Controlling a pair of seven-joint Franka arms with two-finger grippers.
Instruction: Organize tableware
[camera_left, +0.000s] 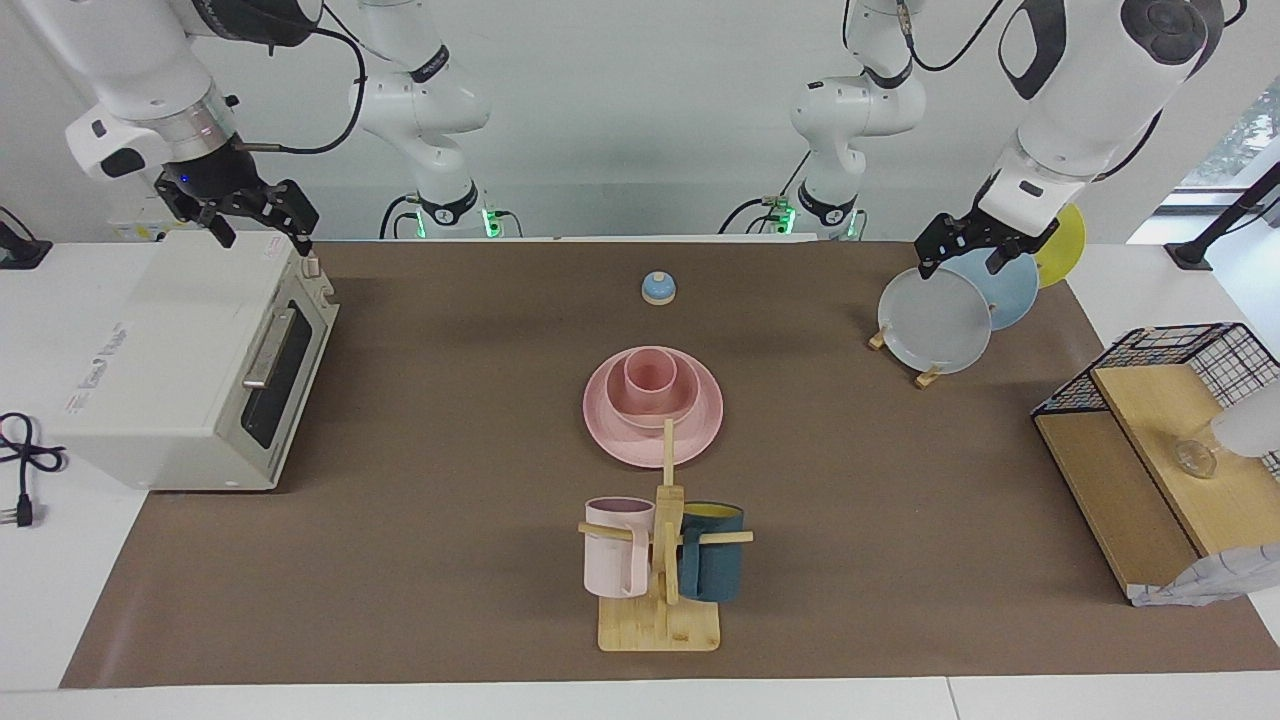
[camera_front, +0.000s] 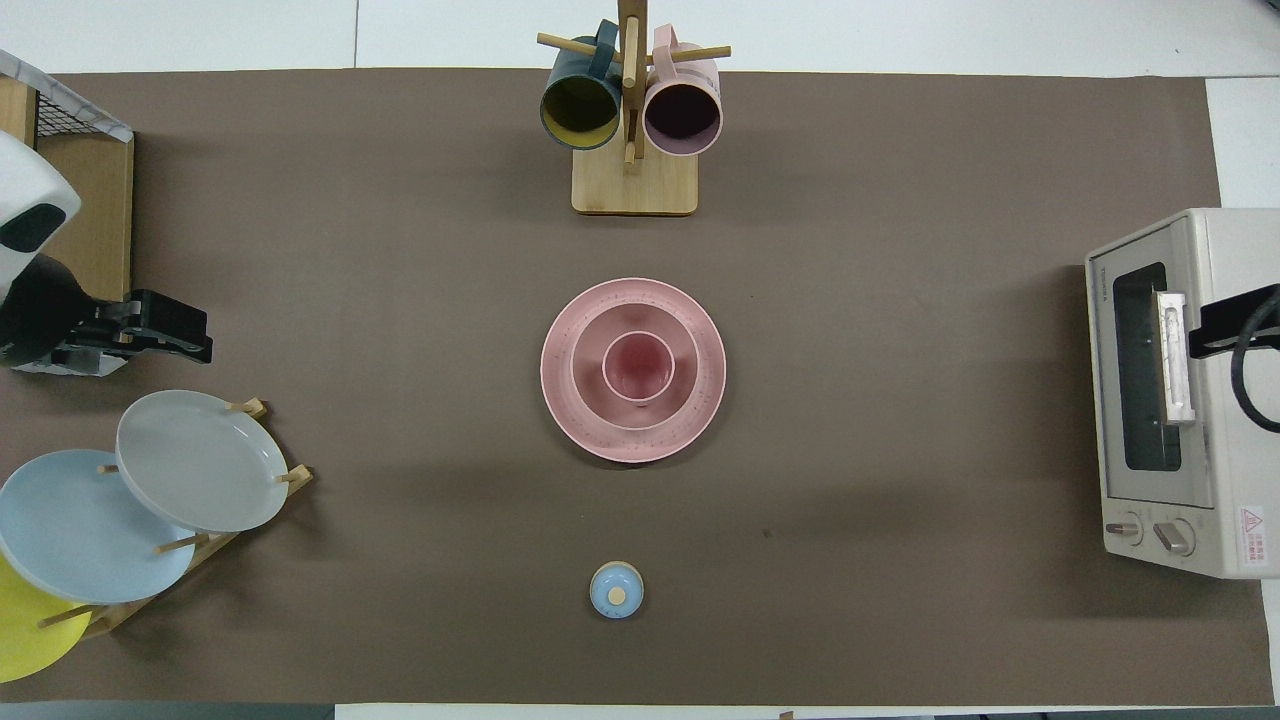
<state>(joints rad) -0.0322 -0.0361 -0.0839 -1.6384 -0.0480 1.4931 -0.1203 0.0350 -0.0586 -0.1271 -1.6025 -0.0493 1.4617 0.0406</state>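
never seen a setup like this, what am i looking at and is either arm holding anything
Two white robot arms share a table. One picture faces them from across it; the other looks down from above the table's middle. At the middle, a pink cup sits in a pink bowl on a pink plate. Around them are a mug stand, a plate rack, a toaster oven and a wire shelf. The left gripper is open over the rack, the right gripper open over the oven. Both hold nothing.
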